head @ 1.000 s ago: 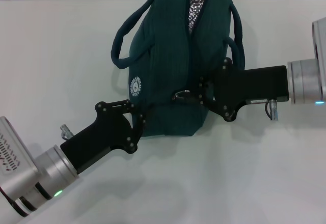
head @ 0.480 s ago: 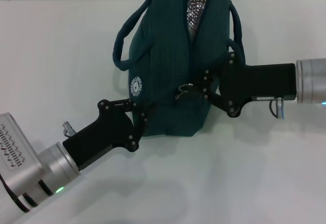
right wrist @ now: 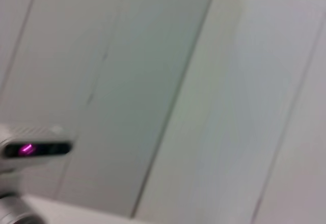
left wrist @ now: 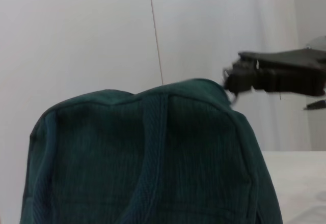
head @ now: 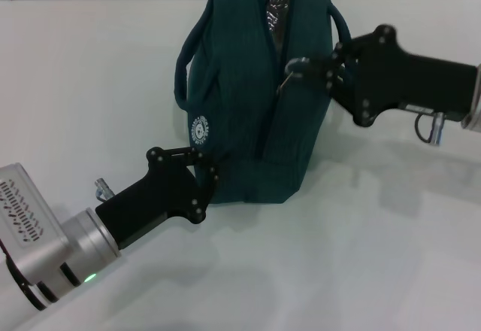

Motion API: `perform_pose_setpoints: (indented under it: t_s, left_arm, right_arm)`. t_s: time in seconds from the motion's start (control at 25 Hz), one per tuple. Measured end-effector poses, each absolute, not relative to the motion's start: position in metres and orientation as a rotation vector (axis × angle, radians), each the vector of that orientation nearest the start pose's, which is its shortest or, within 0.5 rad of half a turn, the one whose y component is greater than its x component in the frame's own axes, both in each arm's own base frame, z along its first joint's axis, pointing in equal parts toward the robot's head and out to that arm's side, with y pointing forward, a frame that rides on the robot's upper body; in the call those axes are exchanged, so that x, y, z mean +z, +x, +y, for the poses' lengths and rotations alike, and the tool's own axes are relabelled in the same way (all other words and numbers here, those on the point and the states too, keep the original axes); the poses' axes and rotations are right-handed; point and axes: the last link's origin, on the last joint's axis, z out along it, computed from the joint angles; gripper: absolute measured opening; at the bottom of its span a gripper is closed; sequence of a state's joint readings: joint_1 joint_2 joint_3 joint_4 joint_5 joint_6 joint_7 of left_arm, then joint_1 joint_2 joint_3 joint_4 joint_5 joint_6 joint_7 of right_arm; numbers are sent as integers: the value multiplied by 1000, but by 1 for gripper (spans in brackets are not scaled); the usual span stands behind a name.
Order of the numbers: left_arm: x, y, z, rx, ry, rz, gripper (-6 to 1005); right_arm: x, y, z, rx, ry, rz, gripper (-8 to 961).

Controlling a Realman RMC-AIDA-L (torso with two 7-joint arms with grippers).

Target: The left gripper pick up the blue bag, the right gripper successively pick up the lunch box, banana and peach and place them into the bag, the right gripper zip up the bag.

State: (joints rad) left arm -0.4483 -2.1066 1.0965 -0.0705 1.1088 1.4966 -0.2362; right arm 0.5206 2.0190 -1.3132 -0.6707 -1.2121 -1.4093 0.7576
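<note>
The large dark teal-blue fabric bag (head: 252, 98) stands upright on the white table (head: 376, 256), its two rope-like handles arching at either side of the top. The central zipper is closed along most of its length; a strip of silver foil lining (head: 275, 11) shows at the far end only.

The black two-finger left gripper (head: 208, 178), on its silver cylindrical wrist with a green light, sits at the bag's near lower corner. Its jaws are closed on the fabric of that corner, just below the small white round logo (head: 198, 129).

The black right gripper (head: 325, 66) reaches in from the right at the upper part of the bag. Its jaws are drawn together on the metal ring pull (head: 293, 71) of the zipper, which lies directly at their tips, against the bag's top seam.

In the left wrist view the bag (left wrist: 153, 158) fills the lower frame, with the right gripper (left wrist: 232, 81) seen beyond its top edge. The right wrist view shows pale wall panels and a silver device with a purple light at the lower left.

The lunch box, banana and peach are not visible in any view.
</note>
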Motion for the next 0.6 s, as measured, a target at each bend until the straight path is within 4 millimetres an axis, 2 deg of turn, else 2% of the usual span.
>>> perform_pose_setpoints:
  t_s: [0.2,0.6]
  left_arm:
    - [-85,-286,249,-871,-2320,-195,68]
    - [-86,-285,248,-862,-2323,-163,68]
  right_arm:
    - [-3,184,350,1008,-2426,-325,24]
    - [-3,184,348,1016,-2414,-347,23]
